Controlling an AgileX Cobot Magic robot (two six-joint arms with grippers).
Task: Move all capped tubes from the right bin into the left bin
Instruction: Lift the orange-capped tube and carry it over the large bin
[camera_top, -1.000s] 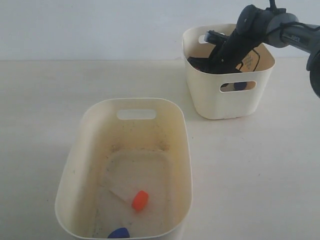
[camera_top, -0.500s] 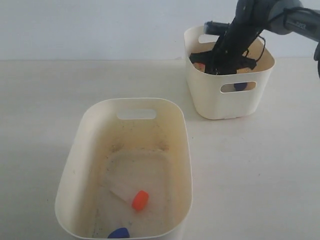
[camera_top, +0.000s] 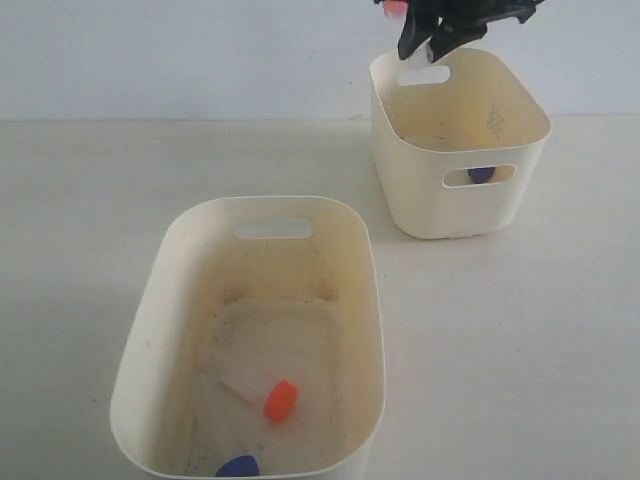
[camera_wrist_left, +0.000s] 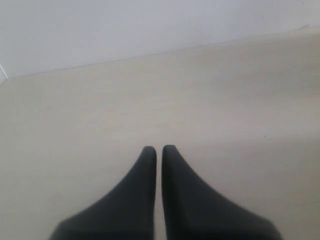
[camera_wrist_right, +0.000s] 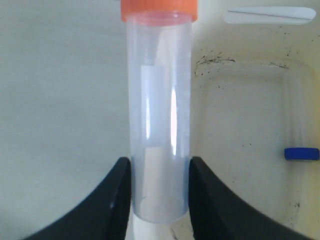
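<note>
My right gripper (camera_top: 432, 28) hangs above the far left rim of the right bin (camera_top: 425, 195), shut on an orange-capped tube (camera_wrist_right: 160, 110) whose orange cap (camera_top: 396, 8) sticks out to the left. The wrist view shows both fingers pressing the clear tube's lower end. A blue-capped tube (camera_wrist_right: 301, 153) lies in the right bin, its cap showing through the handle slot (camera_top: 481, 174). In the speckled left bin (camera_top: 150, 330) lie an orange-capped tube (camera_top: 279, 400) and a blue cap (camera_top: 238, 466). My left gripper (camera_wrist_left: 159, 148) is shut and empty over bare table, out of the exterior view.
The two bins stand apart on a pale tabletop (camera_top: 90, 200), with a pale wall behind. The right bin's floor (camera_wrist_right: 240, 130) has a few dark specks.
My right gripper has risen out of the right bin, carrying the orange-capped tube up above the rim. The left bin's contents have not moved.
</note>
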